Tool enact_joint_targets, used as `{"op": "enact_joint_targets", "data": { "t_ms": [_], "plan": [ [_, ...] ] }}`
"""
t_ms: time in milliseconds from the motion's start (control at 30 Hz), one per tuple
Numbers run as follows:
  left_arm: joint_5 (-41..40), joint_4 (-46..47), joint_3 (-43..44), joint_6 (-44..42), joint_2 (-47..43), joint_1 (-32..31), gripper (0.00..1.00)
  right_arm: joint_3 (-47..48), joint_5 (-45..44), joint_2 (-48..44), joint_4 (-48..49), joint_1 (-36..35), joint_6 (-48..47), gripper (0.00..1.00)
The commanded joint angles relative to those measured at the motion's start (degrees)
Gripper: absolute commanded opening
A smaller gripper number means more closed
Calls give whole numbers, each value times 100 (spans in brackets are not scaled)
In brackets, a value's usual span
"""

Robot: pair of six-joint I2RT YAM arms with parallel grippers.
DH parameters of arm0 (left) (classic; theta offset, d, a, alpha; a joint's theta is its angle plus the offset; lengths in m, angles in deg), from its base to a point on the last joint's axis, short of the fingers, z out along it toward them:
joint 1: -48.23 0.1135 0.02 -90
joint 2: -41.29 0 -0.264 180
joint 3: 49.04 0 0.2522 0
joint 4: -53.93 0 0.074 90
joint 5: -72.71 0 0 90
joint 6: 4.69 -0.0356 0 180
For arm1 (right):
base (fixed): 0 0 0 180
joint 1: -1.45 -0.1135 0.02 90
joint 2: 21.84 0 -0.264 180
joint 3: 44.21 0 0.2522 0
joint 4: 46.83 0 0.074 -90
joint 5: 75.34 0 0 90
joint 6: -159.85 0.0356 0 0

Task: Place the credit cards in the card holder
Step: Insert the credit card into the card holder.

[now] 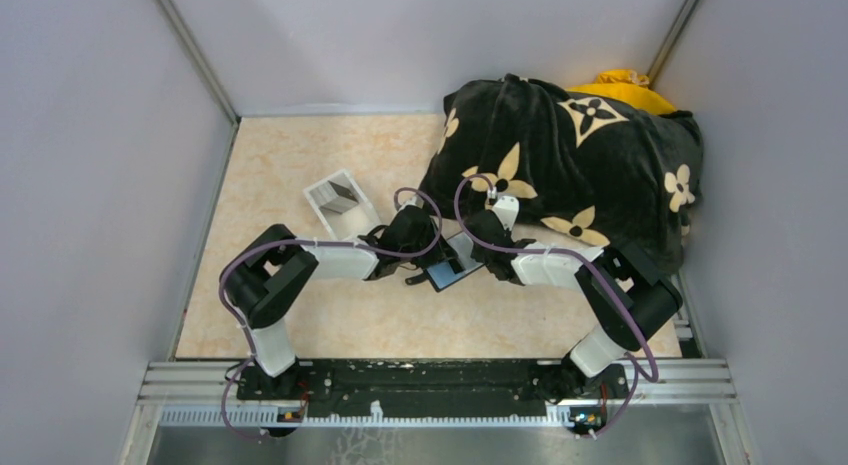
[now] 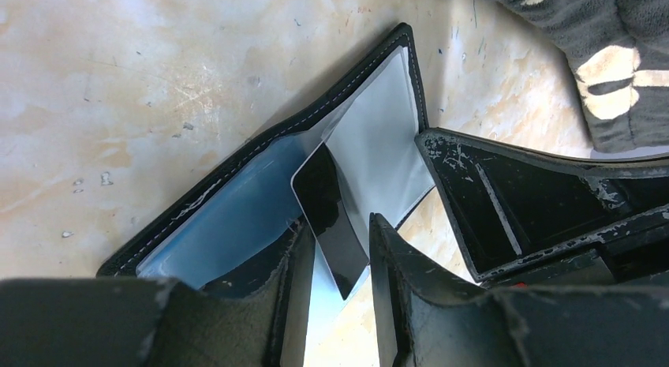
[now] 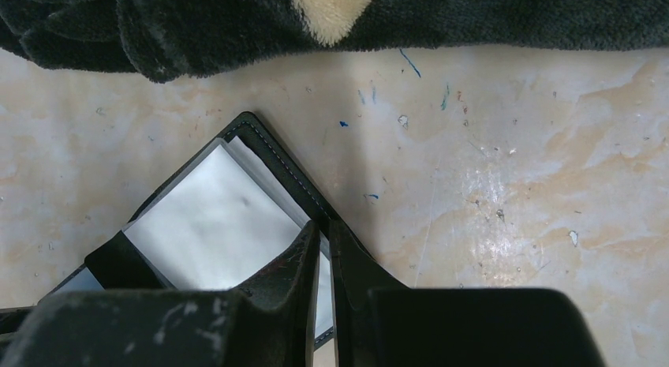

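Observation:
The black card holder (image 1: 447, 273) lies open on the table between my two grippers, its pale grey-blue lining up (image 2: 237, 217). A dark glossy credit card (image 2: 331, 225) stands tilted between the fingers of my left gripper (image 2: 343, 260), its upper end at the holder's fold. Those fingers are apart, with light showing beside the card. My left gripper (image 1: 415, 260) is at the holder's left side. My right gripper (image 3: 324, 241) is shut on the edge of the holder's right flap (image 3: 213, 217) and shows in the top view (image 1: 478, 255). No other cards are in view.
A pale grey tray-like box (image 1: 340, 200) stands just behind the left gripper. The big black flower-patterned cushion (image 1: 570, 165) fills the back right, close behind the holder (image 3: 315, 12), with something yellow (image 1: 620, 85) behind it. Grey walls close in both sides.

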Motion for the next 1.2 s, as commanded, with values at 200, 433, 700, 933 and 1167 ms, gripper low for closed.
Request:
{"op": "enact_joint_targets", "data": {
  "t_ms": [200,433,700,933,1167],
  "plan": [
    [-212,-1413,111,-390,-98,-15,42,-349,674,316,-668,-26,14,10],
    [-229,-1645,144,-413,-182,-4,41,-365,678,286,-667,-29,21,10],
    [-537,-1691,-10,-590,-521,-11,36,-398,695,291,-639,-26,29,10],
    [-554,-1819,183,-1085,-426,-11,6,-403,705,306,-616,-27,31,10],
    [-345,-1884,574,-1606,-104,-51,0,-394,704,325,-628,-27,12,10]
  ]
}}
